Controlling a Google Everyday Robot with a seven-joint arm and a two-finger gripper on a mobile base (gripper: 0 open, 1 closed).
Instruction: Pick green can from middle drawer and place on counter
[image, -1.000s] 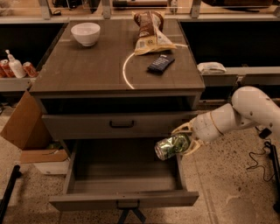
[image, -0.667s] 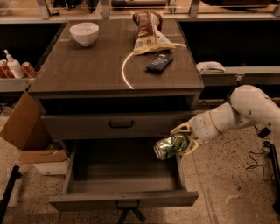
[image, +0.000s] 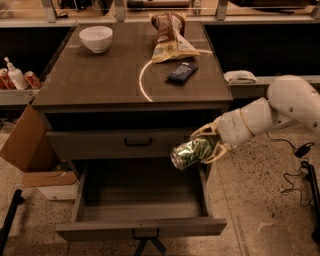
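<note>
pick: done — can (image: 191, 152) out, held sideways in air above right side of open drawer (image: 140, 229) | end effector (image: 209, 146): clamped on can, below desk (image: 100, 75) edge | left: raise — under way, place on desk — not yet begun

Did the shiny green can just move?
Yes, upward. The claw over the open grey wooden drawer raised the green metal can nearly level with the black bar handle.

The hand (image: 206, 145) grips the green can (image: 190, 153) above the open middle drawer (image: 100, 230).
</note>
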